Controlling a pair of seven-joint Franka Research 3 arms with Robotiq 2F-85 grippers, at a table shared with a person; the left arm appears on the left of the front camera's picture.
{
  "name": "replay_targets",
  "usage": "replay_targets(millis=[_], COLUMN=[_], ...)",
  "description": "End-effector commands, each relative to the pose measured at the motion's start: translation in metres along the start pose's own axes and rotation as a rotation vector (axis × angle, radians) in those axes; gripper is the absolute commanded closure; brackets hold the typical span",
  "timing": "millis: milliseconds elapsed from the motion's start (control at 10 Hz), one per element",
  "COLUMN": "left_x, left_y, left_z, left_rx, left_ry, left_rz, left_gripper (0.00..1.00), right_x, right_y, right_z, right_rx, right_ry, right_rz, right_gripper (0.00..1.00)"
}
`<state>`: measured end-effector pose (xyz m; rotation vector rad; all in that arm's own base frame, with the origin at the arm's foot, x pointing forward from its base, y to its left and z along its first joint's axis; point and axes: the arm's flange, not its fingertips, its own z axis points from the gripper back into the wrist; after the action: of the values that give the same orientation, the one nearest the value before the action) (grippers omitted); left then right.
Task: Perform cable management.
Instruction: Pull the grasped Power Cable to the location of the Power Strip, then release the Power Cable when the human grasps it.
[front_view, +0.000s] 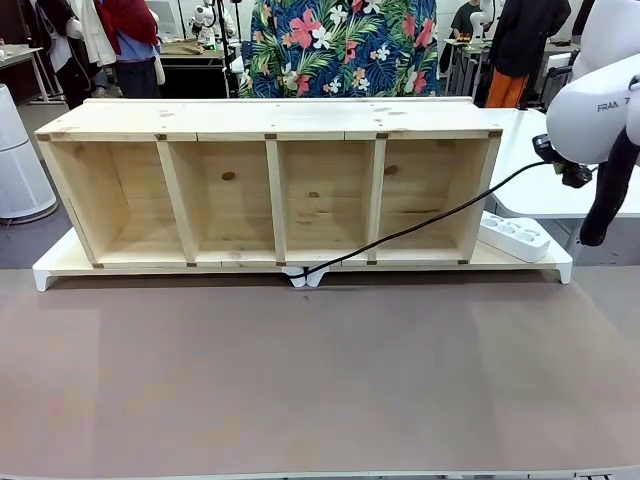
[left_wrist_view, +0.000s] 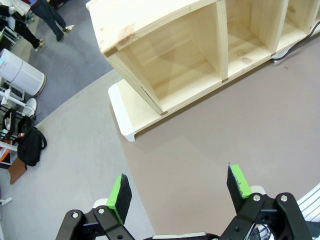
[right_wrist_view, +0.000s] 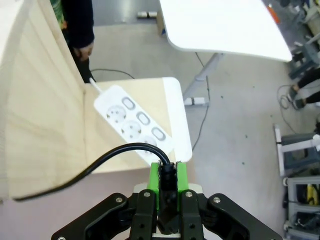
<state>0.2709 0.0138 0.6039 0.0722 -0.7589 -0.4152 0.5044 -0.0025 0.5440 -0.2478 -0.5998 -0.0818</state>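
**Right gripper** (right_wrist_view: 168, 186): clamped on the plug (right_wrist_view: 167, 172) of the cable (right_wrist_view: 112, 156), green pads pressed to either side of it. The right wrist view shows the plug held above the near end of the white power strip (right_wrist_view: 132, 122). The strip's sockets face up and are unoccupied. Judgement: the plug is being held there in order to be brought to a socket, and it is not yet inserted.

**Left gripper** (left_wrist_view: 179, 190): fingers spread wide and holding nothing. It hangs over the brown bench (left_wrist_view: 240, 130), off the left end of the wooden shelf unit (left_wrist_view: 165, 35). Judgement: it is parked clear of the work.

**Cable run:** in the front view the cable leaves the raised plug at the right and slopes down and leftward, free of the bench. It crosses the front of the shelf unit's rightmost compartment and meets the white base (front_view: 52, 268) near its middle, where it passes out of sight. Judgement: the line looks fairly tight, so a further lift could drag on it.

**Comparison of views:** the right wrist view confirms the grip and the empty sockets. The front view gives the cable's full course and shows the strip lying on the base just beside the shelf unit's right end.

**Far side:** a person in a floral shirt (front_view: 340, 45) stands behind the shelf unit; their hands cannot be made out.
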Motion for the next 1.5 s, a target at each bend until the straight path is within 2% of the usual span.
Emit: replay_targets(millis=[0,200,500,700,800,1400], left_x=[0.0,0.0,0.0,0.0,0.0,0.0], left_y=[0.0,0.0,0.0,0.0,0.0,0.0], left_z=[0.0,0.0,0.0,0.0,0.0,0.0], left_rx=[0.0,0.0,0.0,0.0,0.0,0.0], left_ry=[-0.004,-0.004,-0.004,-0.004,-0.004,-0.004], left_rz=[0.013,0.013,0.013,0.013,0.013,0.013], left_gripper=[0.0,0.0,0.0,0.0,0.0,0.0], right_x=[0.024,0.033,0.037,0.037,0.026,0.026], right_y=[0.007,0.014,0.013,0.008,0.011,0.011], right_z=[-0.017,-0.029,-0.043,-0.043,-0.042,-0.042], right_rx=[0.03,0.053,0.055,0.066,0.062,0.062], right_ry=[-0.081,-0.106,-0.092,-0.083,-0.054,-0.054], right_rz=[-0.038,-0.047,-0.054,-0.071,-0.026,-0.026], right_gripper=[0.84,0.84,0.84,0.84,0.84,0.84])
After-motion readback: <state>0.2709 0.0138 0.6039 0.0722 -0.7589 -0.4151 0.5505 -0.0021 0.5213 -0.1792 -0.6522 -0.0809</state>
